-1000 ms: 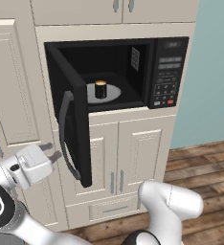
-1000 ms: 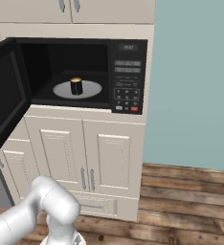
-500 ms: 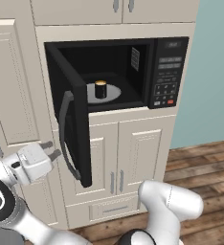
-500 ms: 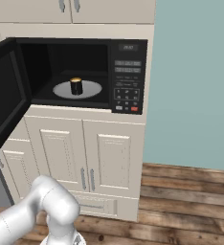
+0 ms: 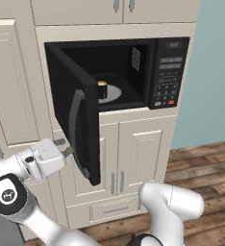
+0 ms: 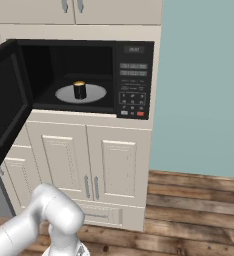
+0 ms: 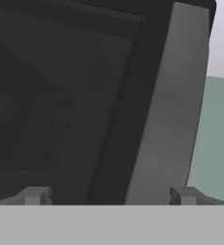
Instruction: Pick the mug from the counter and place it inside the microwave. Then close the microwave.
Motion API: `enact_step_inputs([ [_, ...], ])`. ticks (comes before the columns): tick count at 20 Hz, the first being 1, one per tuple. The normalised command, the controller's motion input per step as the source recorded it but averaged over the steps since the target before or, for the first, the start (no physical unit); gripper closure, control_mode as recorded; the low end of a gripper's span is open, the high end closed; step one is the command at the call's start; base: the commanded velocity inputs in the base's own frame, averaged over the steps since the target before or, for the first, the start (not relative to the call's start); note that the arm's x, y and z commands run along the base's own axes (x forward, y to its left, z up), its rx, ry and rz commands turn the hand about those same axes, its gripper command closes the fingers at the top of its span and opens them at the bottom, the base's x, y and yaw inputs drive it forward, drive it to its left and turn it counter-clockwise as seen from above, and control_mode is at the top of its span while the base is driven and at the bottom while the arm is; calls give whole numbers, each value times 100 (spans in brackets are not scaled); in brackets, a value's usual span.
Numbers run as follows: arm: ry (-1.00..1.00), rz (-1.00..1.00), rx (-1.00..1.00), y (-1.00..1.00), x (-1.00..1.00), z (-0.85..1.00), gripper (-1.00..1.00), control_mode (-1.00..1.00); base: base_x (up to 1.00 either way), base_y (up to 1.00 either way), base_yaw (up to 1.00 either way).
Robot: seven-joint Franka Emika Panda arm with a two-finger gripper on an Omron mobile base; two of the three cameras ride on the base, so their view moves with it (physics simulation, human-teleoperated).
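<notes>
**Claw wide at the door, mug already inside**

Claw point(image 5: 66, 148) stands wide w/ nothing between the fingers, just beside the outer face of the microwave point(image 5: 168, 72) door point(image 5: 71, 103), low near its grey handle point(image 5: 76, 129). In the hand view the fingertips point(image 7: 35, 195) flank the handle point(image 7: 166, 119) up close; we can't tell whether anything touches it yet.

Mug point(image 6: 79, 90) sits upright on the turntable point(image 6: 96, 94) inside the microwave, roughly centred, so we judge placing is done and only closing is left.

Handling, as we judge it: door is a stiff hinged panel, prob. light to swing, glossy face likely slippery. Best contact is a flat push on the outer face near the handle, far from the hinge, for max leverage. Mug is small and light; a hard slam could jog it.

Hard to make out: from the left base view the door hides part of the turntable and the mug's left edge. Door's outer side is cut off in the right base view. Hand view is too close and dark to read the door's angle.
</notes>
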Motion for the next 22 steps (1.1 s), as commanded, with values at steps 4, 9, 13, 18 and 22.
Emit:
enact_step_inputs([
  [4,0,0,0,-51,0,2,-100,-100,0,0,0],
  [9,0,0,0,-62,1,5,-100,-100,0,0,0],
  [13,1,3,0,-57,11,38,-100,-100,0,0,0],
  [18,8,6,-2,-63,18,43,-100,-100,0,0,0],
  [22,12,7,-3,-51,30,27,-100,-100,0,0,0],
])
